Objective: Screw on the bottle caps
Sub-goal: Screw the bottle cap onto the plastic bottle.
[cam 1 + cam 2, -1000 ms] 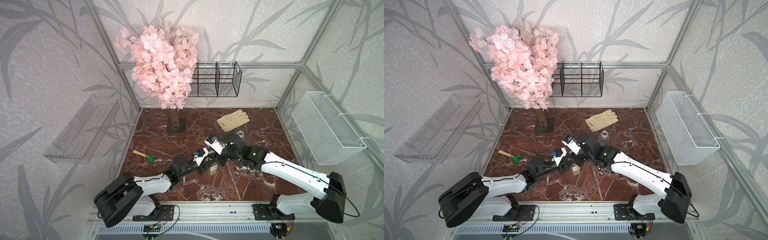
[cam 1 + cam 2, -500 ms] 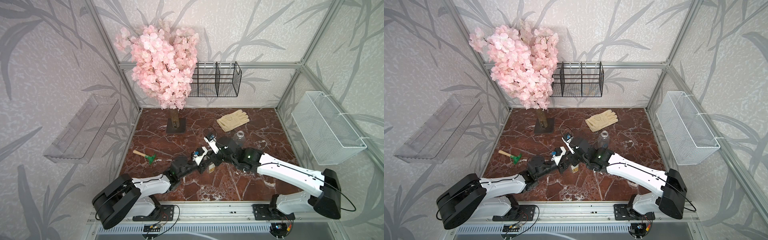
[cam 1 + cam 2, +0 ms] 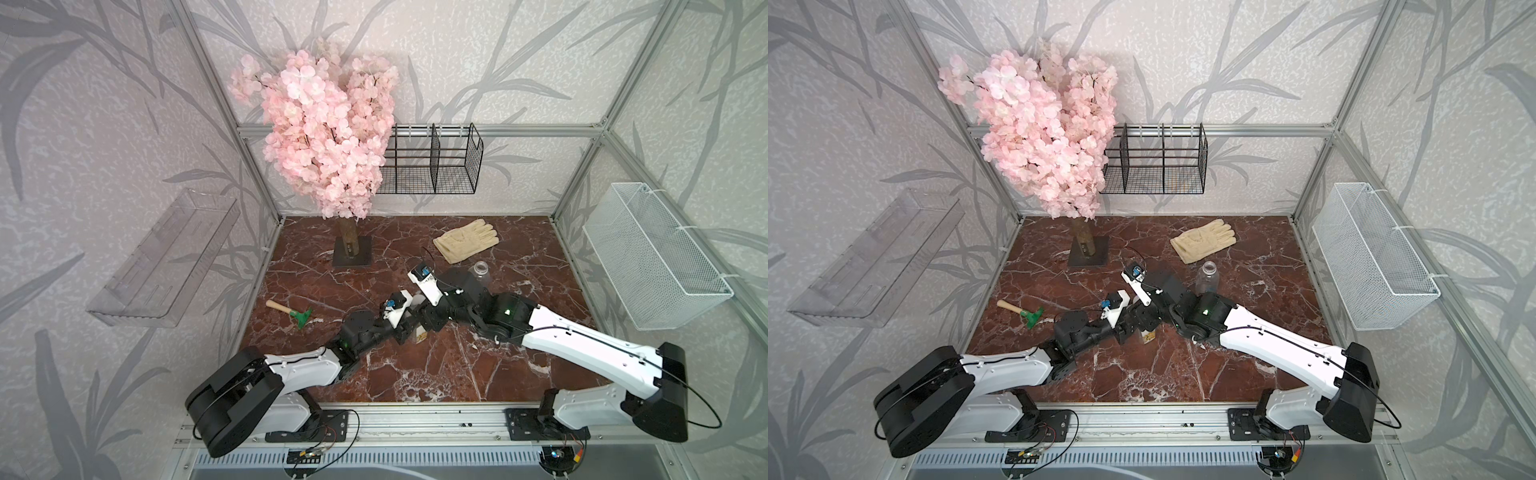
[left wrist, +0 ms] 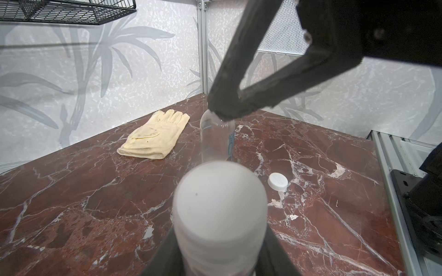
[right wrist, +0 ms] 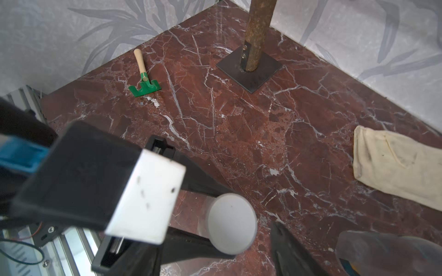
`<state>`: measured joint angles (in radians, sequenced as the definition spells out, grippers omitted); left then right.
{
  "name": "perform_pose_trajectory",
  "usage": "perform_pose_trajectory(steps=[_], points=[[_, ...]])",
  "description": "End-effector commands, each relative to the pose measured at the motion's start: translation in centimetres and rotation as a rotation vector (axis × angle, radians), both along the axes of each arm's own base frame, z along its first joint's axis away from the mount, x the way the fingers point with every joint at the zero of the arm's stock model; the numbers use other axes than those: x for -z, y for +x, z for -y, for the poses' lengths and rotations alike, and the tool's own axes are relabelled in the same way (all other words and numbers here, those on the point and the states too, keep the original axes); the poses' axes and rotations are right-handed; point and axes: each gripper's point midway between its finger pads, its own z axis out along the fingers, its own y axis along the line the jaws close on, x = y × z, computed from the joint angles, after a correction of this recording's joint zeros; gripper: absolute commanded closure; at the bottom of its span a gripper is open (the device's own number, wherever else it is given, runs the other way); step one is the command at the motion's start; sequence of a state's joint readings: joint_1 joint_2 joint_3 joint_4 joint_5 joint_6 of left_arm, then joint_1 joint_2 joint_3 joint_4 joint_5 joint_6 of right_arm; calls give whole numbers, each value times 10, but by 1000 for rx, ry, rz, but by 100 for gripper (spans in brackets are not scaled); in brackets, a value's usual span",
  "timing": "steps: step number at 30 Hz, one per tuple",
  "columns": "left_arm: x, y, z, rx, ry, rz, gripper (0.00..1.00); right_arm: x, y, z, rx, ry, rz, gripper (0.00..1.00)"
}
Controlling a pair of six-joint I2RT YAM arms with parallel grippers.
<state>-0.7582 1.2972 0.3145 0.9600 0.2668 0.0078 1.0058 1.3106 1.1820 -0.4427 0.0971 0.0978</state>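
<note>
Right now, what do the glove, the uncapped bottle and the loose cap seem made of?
Glove: pale yellow cloth or soft leather, matte, creased, stitched seams. Uncapped bottle: clear glossy plastic, probably; the table shows through it. Loose cap: white opaque plastic, smooth, slightly shiny.

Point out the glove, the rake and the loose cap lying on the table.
Glove (image 3: 463,243): a top view, on the palm.
Rake (image 5: 144,89): right wrist view, on the green head.
Loose cap (image 4: 277,181): left wrist view, on its flat top.
</note>
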Motion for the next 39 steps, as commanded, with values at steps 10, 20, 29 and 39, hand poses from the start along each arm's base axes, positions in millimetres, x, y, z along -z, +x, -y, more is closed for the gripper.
perform_pose_trajectory(steps=[10, 20, 29, 39], points=[[31, -27, 10, 160, 66, -74, 75, -36, -56, 40, -705, 247, -8, 21], [34, -35, 17, 227, 59, -90, 75, -3, -33, 26, -921, 168, 46, 22], [36, -35, 16, 221, 63, -93, 75, 13, -10, 13, -893, 169, 103, 25], [37, -35, 16, 219, 64, -95, 75, 24, -4, 9, -884, 173, 84, 31]])
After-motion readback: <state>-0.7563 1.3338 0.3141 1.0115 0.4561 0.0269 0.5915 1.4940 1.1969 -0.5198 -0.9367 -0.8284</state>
